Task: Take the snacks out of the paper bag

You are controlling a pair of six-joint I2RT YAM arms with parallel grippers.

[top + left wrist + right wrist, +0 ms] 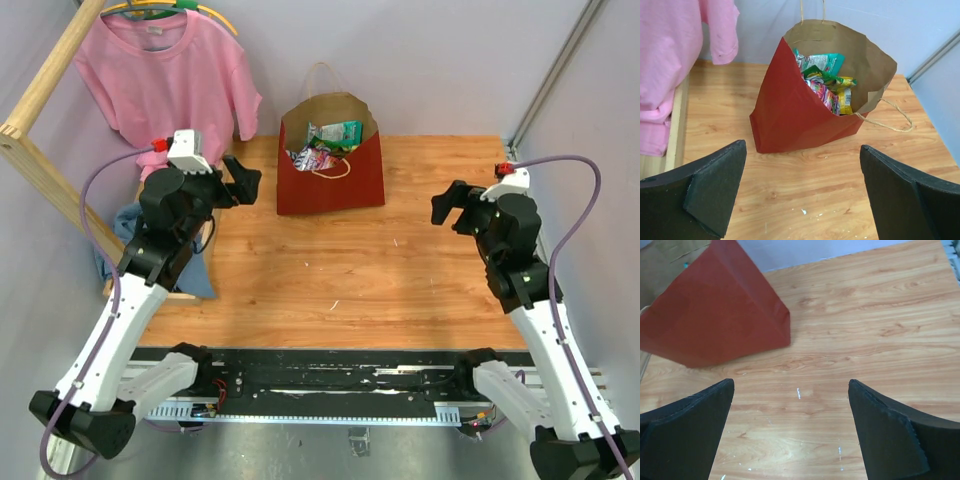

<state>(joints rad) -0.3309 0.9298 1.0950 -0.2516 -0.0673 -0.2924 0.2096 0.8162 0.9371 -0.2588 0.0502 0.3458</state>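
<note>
The dark red paper bag stands open at the back middle of the table, its brown inside and loop handles showing. Glossy snacks in green, yellow and purple fill its mouth; in the left wrist view the snacks lie piled inside the paper bag. My left gripper hovers open to the bag's left, with nothing between its fingers. My right gripper hangs open to the bag's right, apart from it. The right wrist view shows the paper bag's red wall.
A pink T-shirt hangs on a hanger at the back left, beside a wooden frame. Blue cloth lies at the table's left edge under the left arm. Grey walls close the back and right sides.
</note>
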